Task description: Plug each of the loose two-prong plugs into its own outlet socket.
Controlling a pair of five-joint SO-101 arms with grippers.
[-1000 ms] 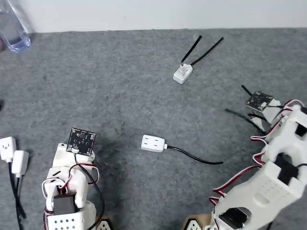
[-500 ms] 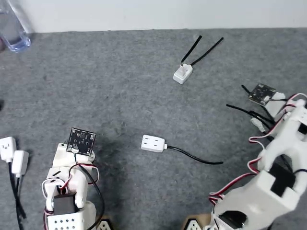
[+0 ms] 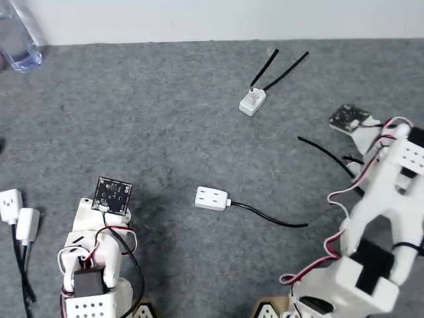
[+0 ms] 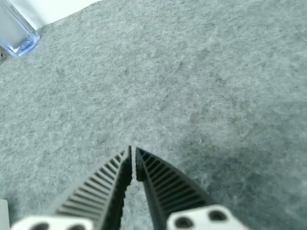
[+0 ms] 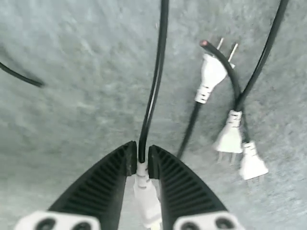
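The right hand (image 5: 140, 152) was clamped on a white two-prong plug (image 5: 145, 194); its trailing black cord (image 5: 162, 57) could snag the neighbouring loose white plugs (image 5: 230, 139), tugging it askew.

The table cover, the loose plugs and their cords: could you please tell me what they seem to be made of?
Table cover: grey felt or short-pile carpet, matt, with a fuzzy fibrous texture.
Loose plugs: probably moulded white plastic, smooth, slightly glossy; prongs look like bare metal.
Cords: likely rubber or vinyl sheathing, black, smooth, curving easily.
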